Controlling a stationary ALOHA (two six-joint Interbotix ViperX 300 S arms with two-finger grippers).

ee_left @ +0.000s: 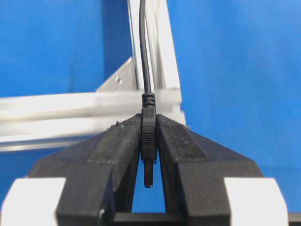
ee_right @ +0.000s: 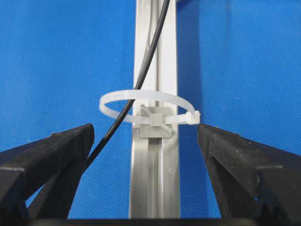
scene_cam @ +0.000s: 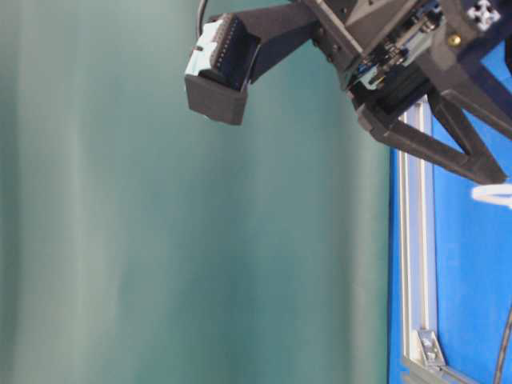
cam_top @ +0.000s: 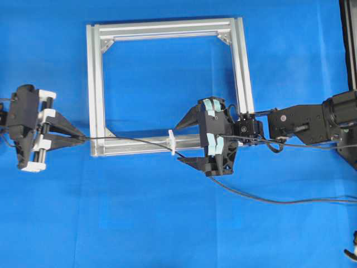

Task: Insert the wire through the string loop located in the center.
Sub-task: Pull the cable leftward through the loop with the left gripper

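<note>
The wire is a thin black cable that runs from my left gripper across the silver frame's near bar. It passes through the white string loop and trails off right. In the left wrist view my left gripper is shut on the wire's plug. My right gripper stands open just right of the loop, one finger on each side of the bar. From the right wrist, the string loop sits ahead of the open right gripper, with the wire slanting through it.
The wire's slack trails over the blue mat to the right edge. The right arm's own short cables hang near its wrist. A dark post stands at the far right. At table level the frame's bar and the loop show at right.
</note>
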